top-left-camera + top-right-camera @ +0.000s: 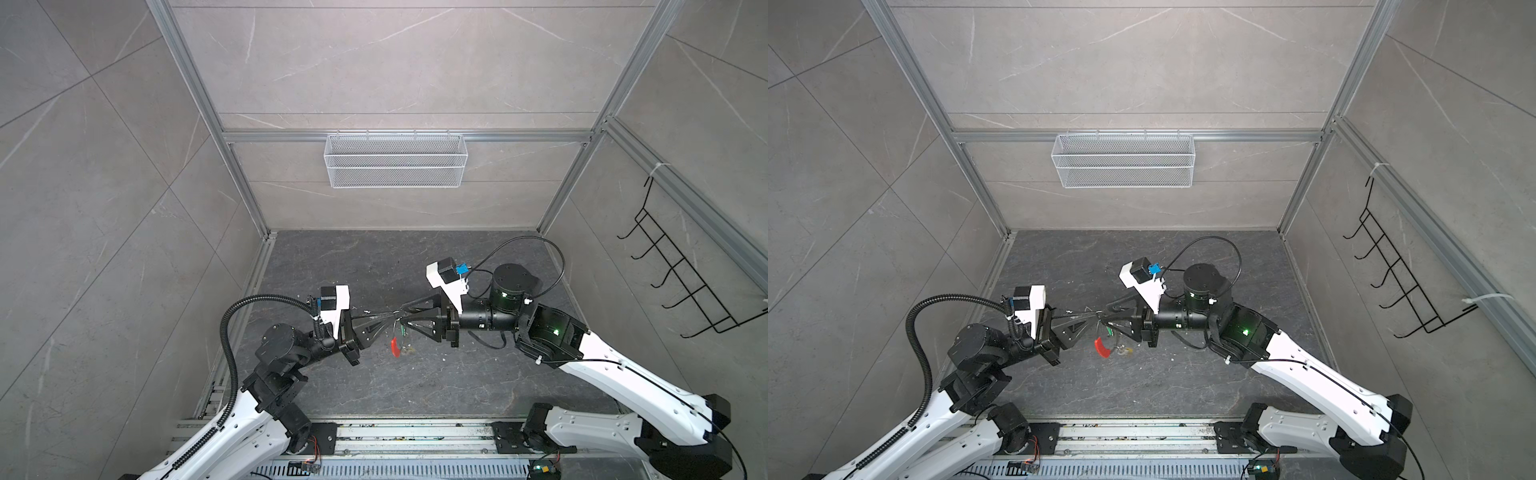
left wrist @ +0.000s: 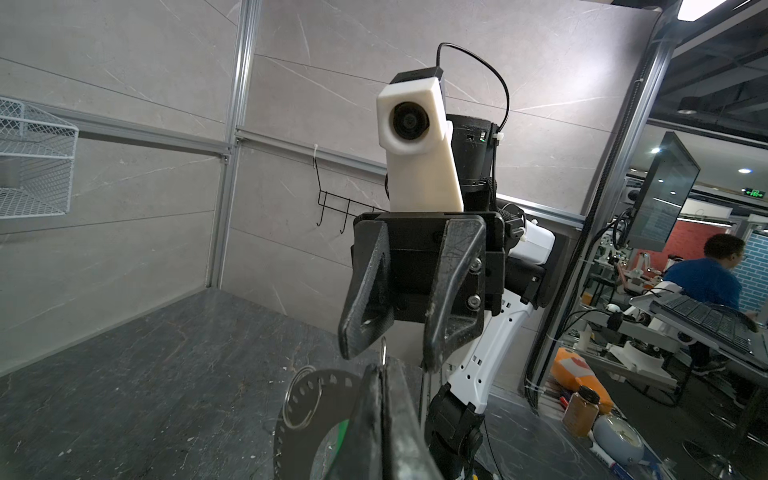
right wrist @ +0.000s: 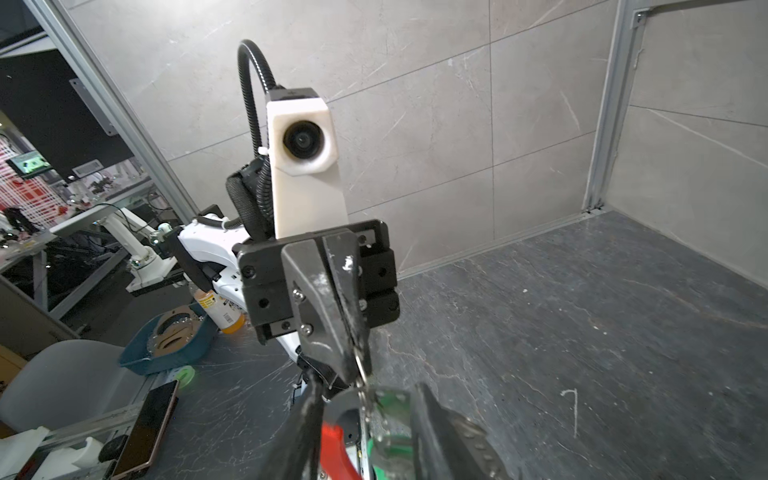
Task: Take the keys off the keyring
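Note:
Both grippers meet above the middle of the dark table. My left gripper (image 1: 392,324) (image 2: 382,371) is shut on the thin wire of the keyring (image 2: 383,351), whose red sleeve (image 1: 395,347) (image 3: 332,449) hangs below the fingertips. The green key (image 1: 403,331) (image 3: 390,415) dangles from the wire beside the sleeve. My right gripper (image 1: 402,317) (image 3: 370,419) faces the left one with its jaws open; the sleeve and green key hang between its fingers. In a top view a small yellowish blur shows just right of the sleeve. A small silver split ring (image 2: 298,399) shows next to my left jaws.
A white mesh basket (image 1: 395,160) hangs on the back wall. A black wire hook rack (image 1: 681,274) is fixed to the right wall. Aluminium frame posts stand at the back corners, and a metal rail (image 1: 415,434) runs along the table's front edge.

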Robot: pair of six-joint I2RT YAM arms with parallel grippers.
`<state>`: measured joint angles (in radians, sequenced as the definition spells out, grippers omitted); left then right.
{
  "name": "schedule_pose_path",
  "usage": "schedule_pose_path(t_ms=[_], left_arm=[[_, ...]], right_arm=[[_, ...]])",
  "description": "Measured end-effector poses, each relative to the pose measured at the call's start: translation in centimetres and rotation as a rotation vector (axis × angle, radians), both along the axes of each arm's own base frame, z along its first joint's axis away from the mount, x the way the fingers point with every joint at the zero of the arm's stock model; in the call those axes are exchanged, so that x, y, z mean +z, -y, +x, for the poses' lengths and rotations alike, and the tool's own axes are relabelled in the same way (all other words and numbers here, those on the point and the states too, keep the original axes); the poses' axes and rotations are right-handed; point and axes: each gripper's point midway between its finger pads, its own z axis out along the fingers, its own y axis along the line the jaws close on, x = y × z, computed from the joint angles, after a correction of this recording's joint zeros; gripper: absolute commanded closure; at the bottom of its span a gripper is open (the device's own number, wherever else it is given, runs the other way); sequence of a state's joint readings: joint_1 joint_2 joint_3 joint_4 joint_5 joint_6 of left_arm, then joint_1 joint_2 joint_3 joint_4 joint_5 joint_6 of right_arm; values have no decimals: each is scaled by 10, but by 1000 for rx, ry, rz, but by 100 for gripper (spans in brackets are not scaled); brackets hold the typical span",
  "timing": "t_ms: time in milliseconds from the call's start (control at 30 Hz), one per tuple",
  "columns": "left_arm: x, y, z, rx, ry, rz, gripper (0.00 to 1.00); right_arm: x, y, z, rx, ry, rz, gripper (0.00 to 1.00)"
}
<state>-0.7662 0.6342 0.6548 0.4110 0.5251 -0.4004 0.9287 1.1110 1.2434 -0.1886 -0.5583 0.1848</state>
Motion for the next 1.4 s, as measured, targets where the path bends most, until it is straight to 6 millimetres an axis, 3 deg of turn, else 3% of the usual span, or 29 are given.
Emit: schedule_pose_path(t_ms=[300, 500, 567, 600, 667, 767, 900, 1033, 1300, 1400], left_arm=[[-1, 1, 1, 1, -2, 1, 100], [1, 1, 1, 2, 1, -3, 100], [0, 1, 2, 2, -3, -2, 100], [-1, 1, 2, 3, -6, 1, 96], [-5, 2, 3, 5, -23, 16, 78], [-15, 3, 6, 11, -58, 53, 68], [-22, 6, 4, -7, -104, 117, 65], [-22, 13, 2, -51, -140, 173, 64], [-49, 31, 9, -110, -237, 301, 64], [-58, 33, 8, -127, -262, 331, 69]], right_arm=[[-4, -6, 0, 24, -23, -4, 80], [-6, -6, 2, 16, -35, -6, 100], [-7, -6, 3, 8, -37, -8, 100], [-8, -5, 4, 5, -37, -11, 100], [-12, -4, 5, -2, -46, -30, 100], [-26, 2, 9, -20, -70, -88, 100], [-41, 18, 17, -50, -96, -187, 100], [-40, 30, 14, -26, -87, -248, 100], [-48, 30, 5, 71, -105, -344, 100], [-54, 30, 3, 93, -123, -365, 100]])
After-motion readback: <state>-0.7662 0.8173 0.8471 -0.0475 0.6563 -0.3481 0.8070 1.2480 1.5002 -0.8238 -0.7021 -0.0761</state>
